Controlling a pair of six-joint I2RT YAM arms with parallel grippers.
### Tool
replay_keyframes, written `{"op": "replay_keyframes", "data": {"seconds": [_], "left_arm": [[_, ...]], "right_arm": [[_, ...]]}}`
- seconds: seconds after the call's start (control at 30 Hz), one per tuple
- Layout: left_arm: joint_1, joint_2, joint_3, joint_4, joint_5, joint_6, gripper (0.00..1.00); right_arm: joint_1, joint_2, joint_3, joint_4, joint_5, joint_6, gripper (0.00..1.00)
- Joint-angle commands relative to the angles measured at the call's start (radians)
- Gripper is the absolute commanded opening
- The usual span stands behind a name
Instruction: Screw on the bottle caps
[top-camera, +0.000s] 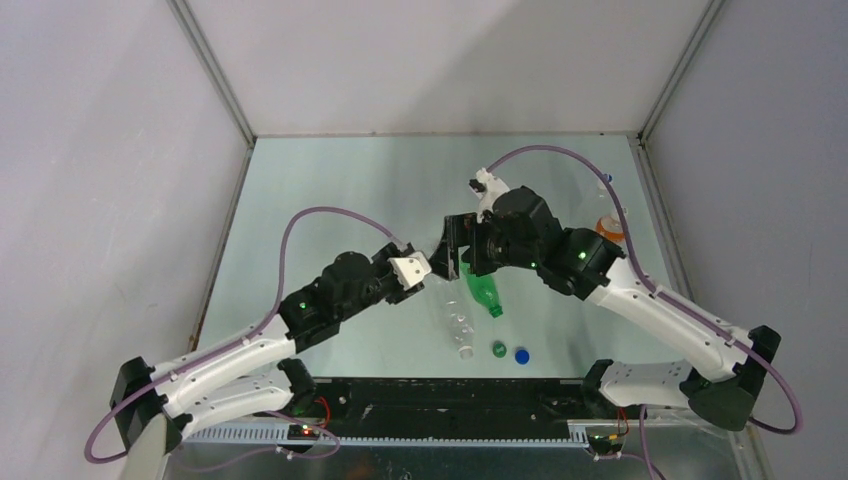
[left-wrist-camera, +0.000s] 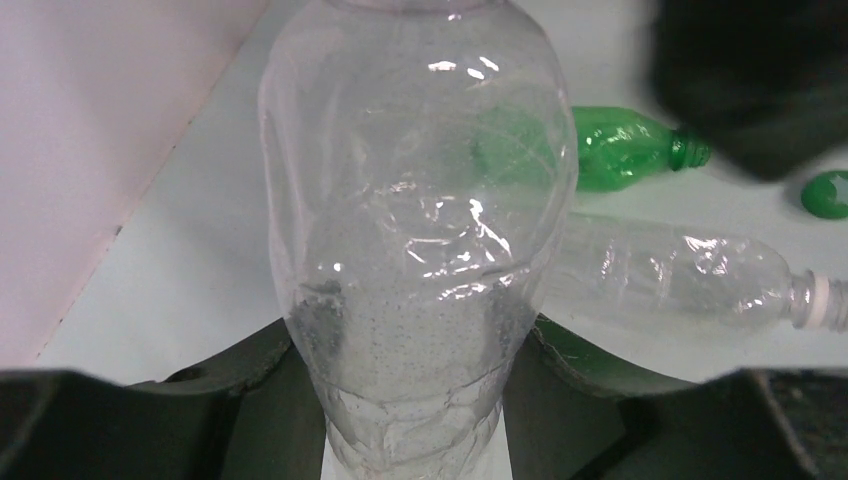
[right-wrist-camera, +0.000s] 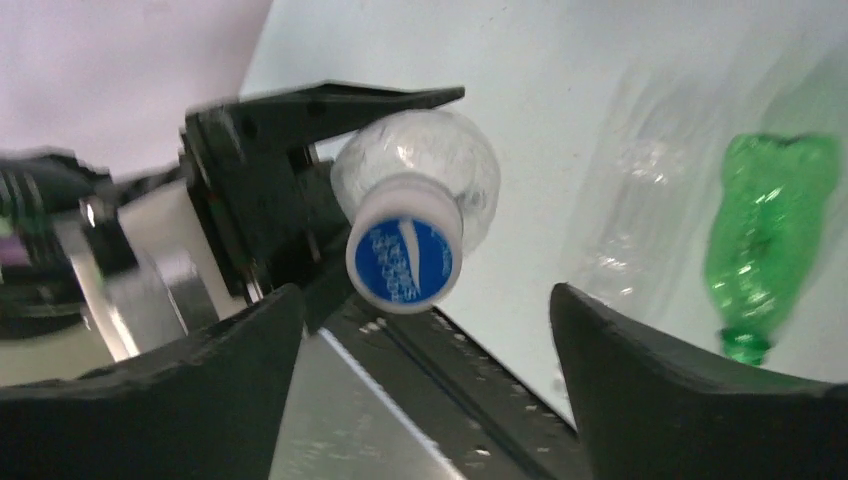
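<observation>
My left gripper (left-wrist-camera: 412, 340) is shut on a clear bottle (left-wrist-camera: 415, 200) and holds it above the table; in the top view this gripper (top-camera: 438, 262) meets the right gripper (top-camera: 468, 252) mid-table. A white-and-blue cap (right-wrist-camera: 405, 262) sits on that bottle's neck. My right gripper (right-wrist-camera: 425, 295) is open, its fingers wide apart on either side of the cap and not touching it. A green cap (top-camera: 499, 348) and a solid blue cap (top-camera: 521, 355) lie loose near the front edge. The green cap also shows in the left wrist view (left-wrist-camera: 828, 193).
A green bottle (top-camera: 482, 290) with an open neck lies just below the grippers. A second clear bottle (top-camera: 455, 325) with an open neck lies beside it. An orange bottle (top-camera: 610, 228) stands at the right wall.
</observation>
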Motion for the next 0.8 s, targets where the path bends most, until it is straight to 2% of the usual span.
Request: {"op": "replay_keyframes", "data": {"seconds": [0.0, 0.13, 0.2, 0.4, 0.57, 0.63, 0.77], "left_arm": [[0.012, -0.02, 0.015, 0.077, -0.042, -0.057, 0.2], [0.06, -0.016, 0.049, -0.038, 0.092, -0.046, 0.19], [0.088, 0.0, 0.087, -0.108, 0.221, -0.028, 0.2], [0.151, 0.062, 0.201, -0.289, 0.513, 0.05, 0.22], [0.163, 0.126, 0.294, -0.439, 0.626, 0.129, 0.23], [0.165, 0.155, 0.333, -0.498, 0.666, 0.178, 0.24], [0.165, 0.203, 0.396, -0.599, 0.732, 0.236, 0.25]], "right_arm": [[-0.02, -0.088, 0.025, 0.048, -0.064, -0.248, 0.99], [-0.084, -0.149, 0.025, 0.059, -0.227, -0.453, 0.99], [-0.111, -0.178, 0.026, 0.055, -0.302, -0.56, 0.99], [-0.135, -0.232, 0.018, 0.038, -0.319, -0.783, 1.0], [-0.146, -0.25, 0.015, -0.005, -0.37, -0.958, 0.99], [-0.145, -0.254, 0.014, -0.034, -0.444, -1.046, 0.99], [-0.144, -0.26, 0.015, -0.081, -0.558, -1.196, 0.91]]}}
